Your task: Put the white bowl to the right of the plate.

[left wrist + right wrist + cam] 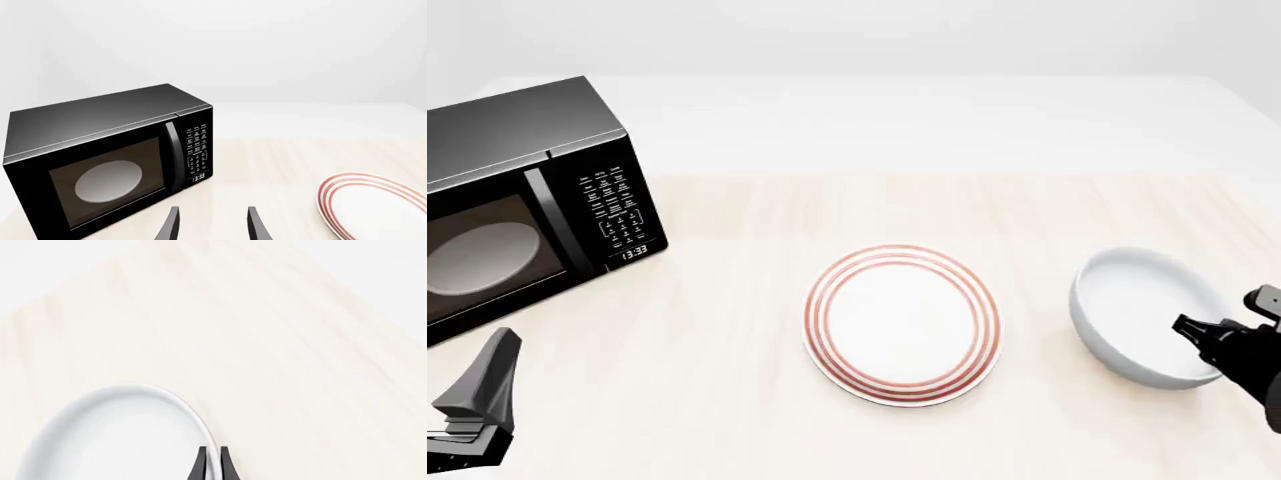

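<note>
On the pale wooden table (734,330), the white bowl (1141,315) sits just right of the plate (904,322), its rim pinched between the right gripper's (212,462) narrowed fingers, while the left gripper (212,225) hangs spread and empty before the microwave (527,200).

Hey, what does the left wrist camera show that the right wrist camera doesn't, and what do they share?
Only the left wrist view shows the black microwave, the plate and the left gripper, its fingers spread with nothing between them. Only the right wrist view shows the white bowl, with the right gripper pinched on its rim. Both show the pale wooden table.
</note>
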Robot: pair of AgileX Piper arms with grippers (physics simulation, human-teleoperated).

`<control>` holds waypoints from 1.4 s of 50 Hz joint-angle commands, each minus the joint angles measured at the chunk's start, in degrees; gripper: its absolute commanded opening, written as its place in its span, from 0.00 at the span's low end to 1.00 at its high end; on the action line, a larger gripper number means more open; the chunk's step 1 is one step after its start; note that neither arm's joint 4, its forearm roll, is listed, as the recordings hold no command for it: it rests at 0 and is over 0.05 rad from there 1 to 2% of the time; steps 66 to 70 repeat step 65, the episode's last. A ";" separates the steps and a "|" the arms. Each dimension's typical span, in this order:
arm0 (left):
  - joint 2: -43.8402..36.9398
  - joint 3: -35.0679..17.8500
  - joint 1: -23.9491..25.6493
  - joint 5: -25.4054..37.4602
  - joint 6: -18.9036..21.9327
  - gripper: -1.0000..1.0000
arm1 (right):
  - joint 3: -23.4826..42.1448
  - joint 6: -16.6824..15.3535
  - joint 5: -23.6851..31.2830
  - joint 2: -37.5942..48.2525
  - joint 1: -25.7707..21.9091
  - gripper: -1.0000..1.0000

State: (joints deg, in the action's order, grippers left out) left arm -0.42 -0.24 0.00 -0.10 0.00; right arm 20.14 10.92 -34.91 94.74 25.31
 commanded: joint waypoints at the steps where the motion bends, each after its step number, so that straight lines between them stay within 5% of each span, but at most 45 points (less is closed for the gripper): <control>1: 0.00 0.00 0.00 0.00 0.00 1.00 | -0.11 0.90 -1.19 2.07 -0.59 0.00; 7: 0.00 0.00 0.00 0.00 0.00 1.00 | -0.72 1.35 0.98 -1.79 -1.23 0.00; 8: 0.00 0.00 0.00 0.00 0.00 1.00 | -0.85 1.40 2.06 -3.51 -1.23 1.00; 17: 0.00 0.00 0.00 0.00 0.00 1.00 | -2.26 1.85 5.46 -10.32 -0.83 1.00; 27: 0.00 0.00 0.00 0.00 0.00 1.00 | -4.25 1.17 16.65 -28.73 -3.23 1.00; 34: 0.00 0.00 0.00 0.00 0.00 1.00 | -4.86 1.36 28.24 -49.89 -8.16 1.00; 44: 0.00 0.00 0.00 0.00 0.00 1.00 | -7.48 -1.22 34.77 -67.57 -16.08 1.00; 49: 0.00 0.00 0.00 0.00 0.00 1.00 | -12.46 -0.98 30.12 -67.70 -19.66 1.00; 55: 0.00 0.00 0.00 0.00 0.00 1.00 | -17.64 -2.68 17.71 -59.16 -21.68 1.00; 59: 0.00 0.00 0.00 0.00 0.00 1.00 | -17.79 -6.34 7.75 -46.08 -24.84 1.00; 62: 0.00 0.00 0.00 0.00 0.00 1.00 | -14.30 -14.68 -0.92 -26.82 -26.10 1.00; 70: 0.00 0.00 0.00 0.00 0.00 1.00 | -11.45 -16.70 -2.24 -22.32 -26.28 1.00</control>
